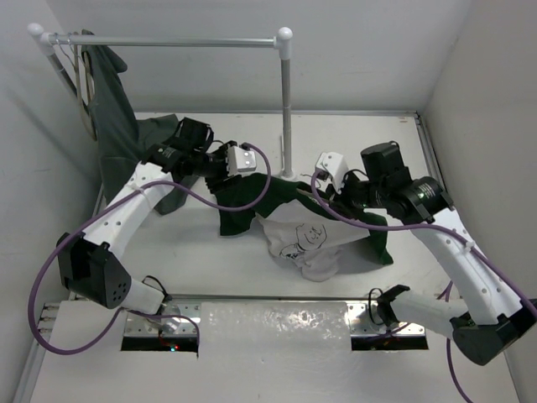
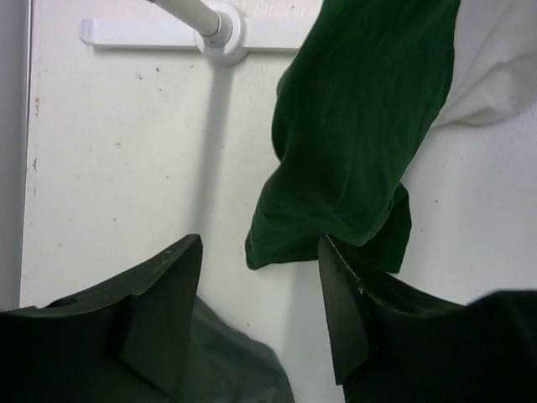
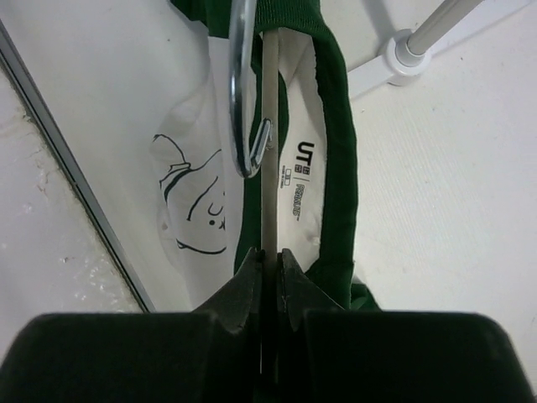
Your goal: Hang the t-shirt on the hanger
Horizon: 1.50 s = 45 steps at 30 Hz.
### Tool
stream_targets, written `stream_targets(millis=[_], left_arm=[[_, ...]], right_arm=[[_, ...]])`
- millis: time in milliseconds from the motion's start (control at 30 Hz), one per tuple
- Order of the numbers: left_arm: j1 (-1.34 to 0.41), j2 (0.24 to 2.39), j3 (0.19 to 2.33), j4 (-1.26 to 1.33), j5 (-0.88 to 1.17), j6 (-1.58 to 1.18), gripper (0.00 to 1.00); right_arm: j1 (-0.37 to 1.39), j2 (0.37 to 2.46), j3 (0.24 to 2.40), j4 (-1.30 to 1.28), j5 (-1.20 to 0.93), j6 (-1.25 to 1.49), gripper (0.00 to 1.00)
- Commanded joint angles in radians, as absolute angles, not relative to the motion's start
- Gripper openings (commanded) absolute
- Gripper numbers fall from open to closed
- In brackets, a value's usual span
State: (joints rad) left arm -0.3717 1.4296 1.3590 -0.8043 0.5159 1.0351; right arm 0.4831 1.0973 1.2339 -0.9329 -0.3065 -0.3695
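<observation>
The dark green t-shirt (image 1: 315, 235) with a white printed panel is held up off the table at its collar, its lower part drooping to the table between the arms. My right gripper (image 3: 270, 256) is shut on a thin pale bar of the hanger (image 3: 270, 151) that passes inside the shirt's collar (image 3: 340, 168); the metal hook (image 3: 242, 109) sticks out beside it. In the top view this gripper (image 1: 325, 193) is at the collar. My left gripper (image 2: 258, 243) is open and empty, well above the table, with a green sleeve (image 2: 352, 143) lying right in front of its fingertips.
A white pole rack (image 1: 285, 101) stands at the back, its foot (image 2: 222, 29) near the left gripper. A dull grey-green garment (image 1: 113, 117) hangs on the rack's left end and trails onto the table (image 2: 226, 361). White walls enclose the table.
</observation>
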Motion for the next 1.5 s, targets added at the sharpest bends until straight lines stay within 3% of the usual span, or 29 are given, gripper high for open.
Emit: stream_targets(millis=[0, 333, 433, 500, 600, 633, 667, 833, 1067, 1267, 1300, 1367, 1467], left_arm=[[-0.364, 1.397, 1.347, -0.795, 0.503, 1.017, 0.56], [-0.35, 1.404, 1.258, -0.692, 0.825, 0.821, 0.72], [-0.35, 1.397, 1.226, -0.655, 0.868, 0.765, 0.72], [-0.351, 1.394, 1.212, -0.637, 0.867, 0.735, 0.67], [-0.36, 1.399, 1.174, -0.565, 0.813, 0.661, 0.31], [-0.36, 1.407, 1.166, -0.536, 0.78, 0.643, 0.04], [-0.36, 1.411, 1.166, -0.531, 0.756, 0.617, 0.0], [-0.328, 1.393, 1.151, -0.575, 0.617, 0.714, 0.0], [-0.21, 1.377, 1.149, -0.624, 0.581, 0.833, 0.0], [-0.216, 1.347, 1.123, -0.696, 0.606, 0.949, 0.01], [-0.239, 1.338, 1.127, -0.702, 0.604, 0.953, 0.19], [-0.267, 1.324, 1.144, -0.719, 0.61, 0.956, 0.41], [-0.272, 1.305, 1.193, -0.722, 0.644, 0.948, 0.48]], right_arm=[[0.479, 1.065, 1.267, -0.91, -0.314, -0.359, 0.0], [0.479, 1.075, 1.281, -0.903, -0.342, -0.339, 0.0], [0.48, 1.081, 1.282, -0.904, -0.342, -0.331, 0.0], [0.479, 1.086, 1.282, -0.897, -0.342, -0.322, 0.0], [0.48, 1.083, 1.279, -0.874, -0.356, -0.308, 0.0], [0.48, 1.08, 1.279, -0.871, -0.356, -0.304, 0.0], [0.479, 1.077, 1.281, -0.871, -0.35, -0.304, 0.0], [0.479, 1.065, 1.278, -0.928, -0.272, -0.331, 0.0], [0.479, 1.005, 1.247, -0.925, -0.207, -0.324, 0.0], [0.477, 1.008, 1.253, -0.911, -0.218, -0.29, 0.0], [0.479, 1.014, 1.249, -0.904, -0.228, -0.276, 0.0], [0.48, 1.025, 1.243, -0.867, -0.27, -0.259, 0.0], [0.482, 1.025, 1.239, -0.832, -0.275, -0.235, 0.0]])
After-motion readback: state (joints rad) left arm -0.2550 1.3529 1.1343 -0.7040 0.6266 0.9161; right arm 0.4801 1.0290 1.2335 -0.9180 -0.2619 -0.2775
